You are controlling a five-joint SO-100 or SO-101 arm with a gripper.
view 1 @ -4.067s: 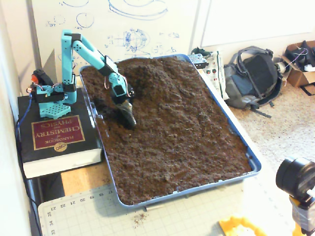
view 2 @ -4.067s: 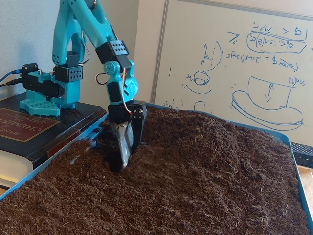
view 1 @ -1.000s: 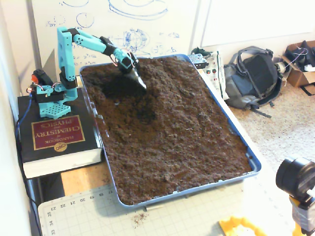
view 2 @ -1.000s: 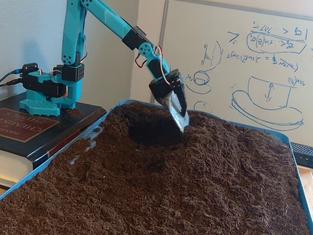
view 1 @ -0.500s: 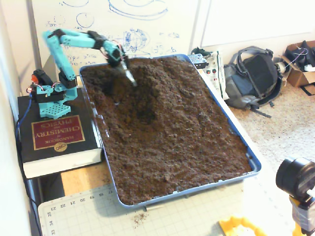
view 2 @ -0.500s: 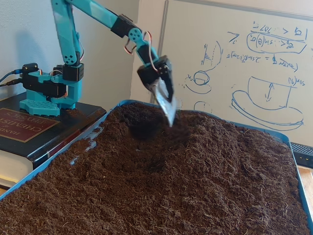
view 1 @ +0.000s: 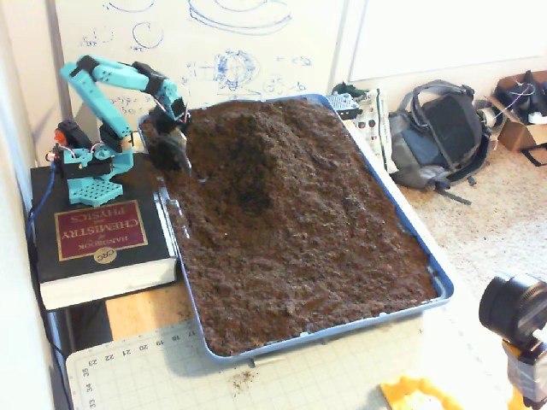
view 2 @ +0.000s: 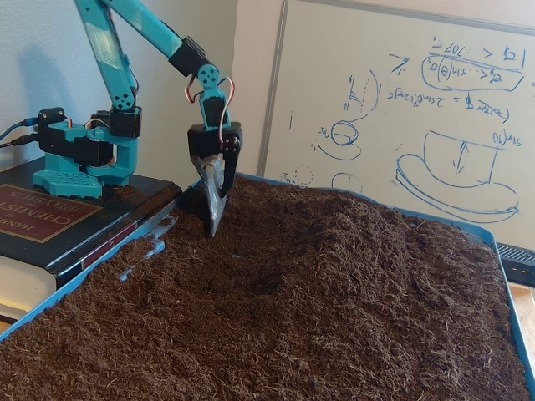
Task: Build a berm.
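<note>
- Dark-brown soil already stood humped into a berm toward the far end of the blue tray when I looked in from my console; in the lower fixed view the same mound rose above the flatter soil nearer the camera.
- Judging by the shape alone, I took the job for partly done: a clear hump existed, but it read as a rounded pile more than a long ridge, and a small dark hollow sat on its near flank.
- My gripper pointed tip-down at the tray's corner nearest the arm's base, its end at or just into the soil beside the tray wall, off to the side of the mound.
- Its jaws looked drawn together into one blade-like point; I saw nothing held between them.
- Soil filled the tray nearly to its rim from end to end, level across the near half.
- A few crumbs lay on the cutting mat outside the tray's near edge.
- The arm's base stood on a thick book beside the tray.
</note>
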